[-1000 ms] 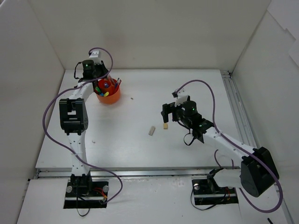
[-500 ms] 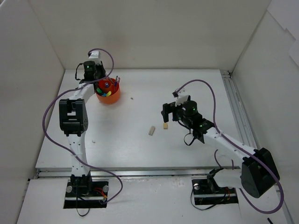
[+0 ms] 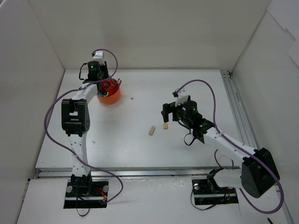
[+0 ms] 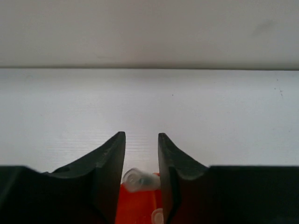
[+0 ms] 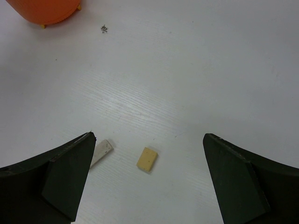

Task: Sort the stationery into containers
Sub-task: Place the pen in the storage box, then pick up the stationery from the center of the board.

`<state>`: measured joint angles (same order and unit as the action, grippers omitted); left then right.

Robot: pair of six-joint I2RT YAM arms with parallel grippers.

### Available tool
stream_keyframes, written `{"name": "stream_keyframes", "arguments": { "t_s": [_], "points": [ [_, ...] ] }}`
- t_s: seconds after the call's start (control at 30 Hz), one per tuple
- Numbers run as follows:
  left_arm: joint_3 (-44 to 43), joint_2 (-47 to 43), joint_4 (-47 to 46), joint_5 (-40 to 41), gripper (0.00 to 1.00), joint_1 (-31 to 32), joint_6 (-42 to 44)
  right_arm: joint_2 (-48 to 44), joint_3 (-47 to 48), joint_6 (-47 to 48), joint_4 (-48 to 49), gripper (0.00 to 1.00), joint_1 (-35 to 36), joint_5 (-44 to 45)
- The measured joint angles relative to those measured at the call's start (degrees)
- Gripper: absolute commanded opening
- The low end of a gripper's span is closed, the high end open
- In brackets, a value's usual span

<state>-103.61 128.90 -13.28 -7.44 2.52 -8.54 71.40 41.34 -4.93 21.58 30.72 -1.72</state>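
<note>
Stationery position? (Supervisor)

Most of it stands in the orange organizer (image 3: 109, 93) at the far left of the table (image 3: 196, 88); coloured pens and caps (image 3: 108, 86) stick up out of it. Two erasers lie loose mid-table, near each other but apart: a yellowish eraser (image 3: 165, 125) and, to its near left, a pale eraser (image 3: 151, 130). (Inspector)

Left gripper? (Supervisor)

The left gripper (image 3: 99, 74) hangs over the organizer's far-left rim. In the wrist view its jaws (image 4: 141, 136) stand a narrow gap apart, with nothing clamped at the tips. Lower in the gap, a clear round-ended item (image 4: 135, 179) shows above the orange organizer (image 4: 140, 207); it spans the gap. (Inspector)

Right gripper? (Supervisor)

The right gripper (image 3: 169, 112) is spread wide and holds nothing. It hovers above the yellowish eraser (image 5: 147, 159), which lies between the fingers in the wrist view, clear of both. The pale eraser (image 5: 100, 151) is partly hidden behind the left-hand finger in that view. The organizer's edge (image 5: 46, 11) shows at the far left, with a dark speck (image 5: 103, 29) on the table just beside it. (Inspector)
</note>
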Motion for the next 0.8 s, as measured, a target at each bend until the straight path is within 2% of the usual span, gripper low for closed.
{"name": "stream_keyframes", "arguments": {
  "t_s": [0.1,0.43,0.8],
  "points": [
    [0.04,0.0,2.03,-1.16,0.42,-0.61,-1.16,0.0,0.0,0.02,0.0,0.98,0.0,-0.02],
    [1.53,-1.55,4.07,-4.57,0.5,-1.53,-2.78,-2.4,-0.74,0.0,0.0,0.98,0.0,-0.02],
    [6.19,-12.2,5.44,-8.79,0.66,-1.53,-2.78,-4.42,-1.92,-0.72,-0.5,0.98,0.07,-0.57]
  ]
}}
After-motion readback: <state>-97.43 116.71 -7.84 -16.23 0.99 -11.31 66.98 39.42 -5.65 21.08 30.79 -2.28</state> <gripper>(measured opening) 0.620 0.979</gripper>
